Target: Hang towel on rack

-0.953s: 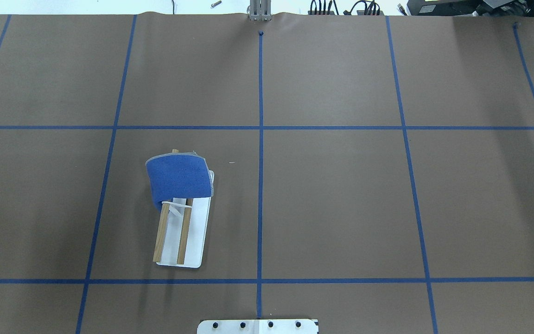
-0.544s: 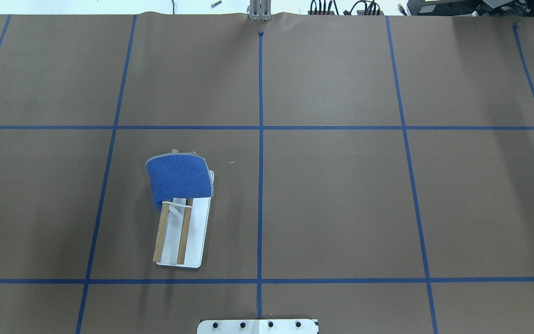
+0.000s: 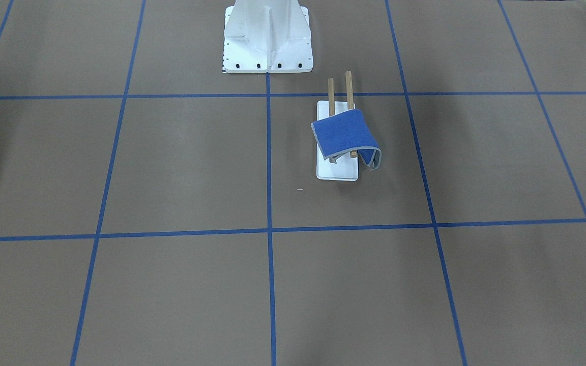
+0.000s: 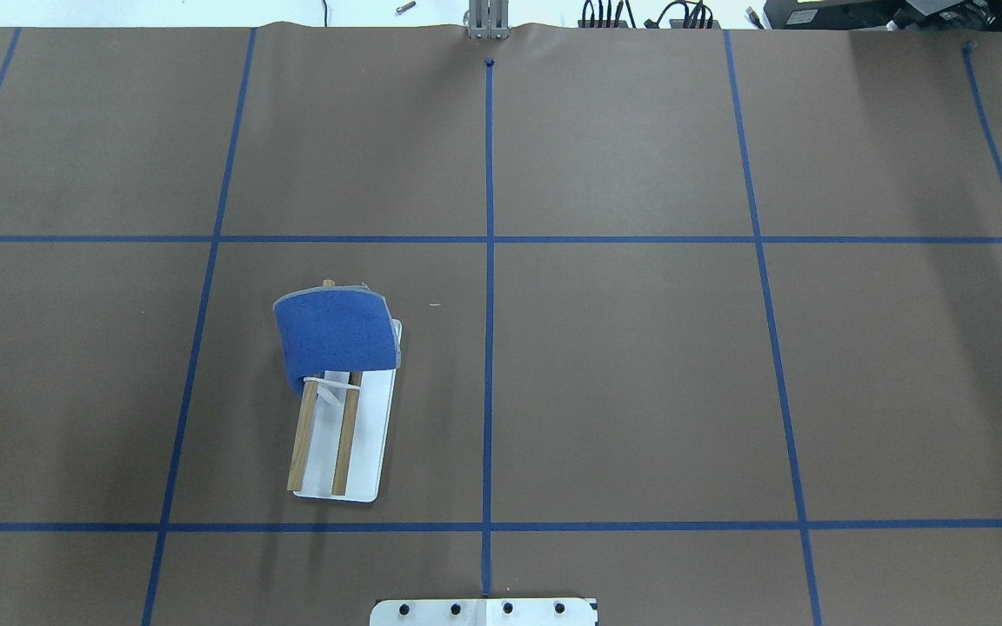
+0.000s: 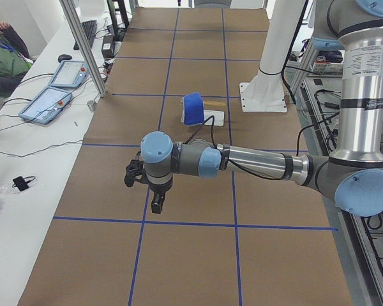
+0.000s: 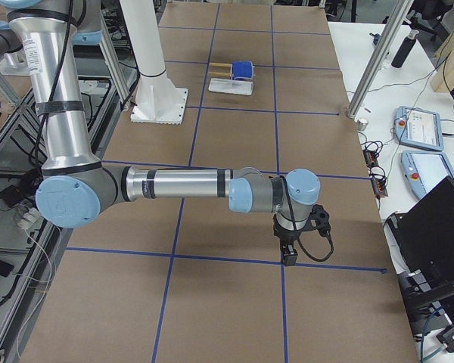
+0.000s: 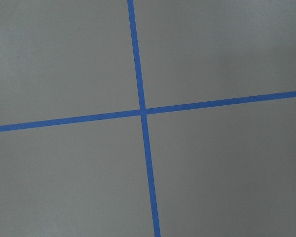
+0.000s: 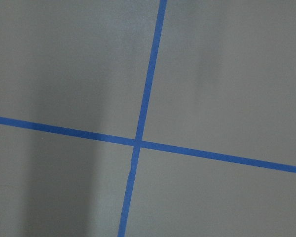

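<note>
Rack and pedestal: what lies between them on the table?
Between the rack and the pedestal the front-facing view shows only bare table crossed by a blue tape line.

The royal-blue, grey-hemmed towel [image 4: 336, 337] drapes across both brown dowels of the rack [image 4: 369, 435] at their far end. Its left edge hangs beside the white base plate, which lies flat on the counter.

Table [image 4: 640, 391] covered in brown paper, divided into a grid by blue tape lines [image 4: 490, 261]. White pedestal [image 3: 267, 35] bolted on the centre line at the robot's edge. Small white speck [image 3: 299, 189] on the paper. On the side bench [image 5: 13, 191]: two tablet pendants [image 5: 46, 104], mouse [image 5: 64, 57], keyboard [image 5: 89, 32]. Person in green [image 5: 1, 54] seated at the bench.
</note>
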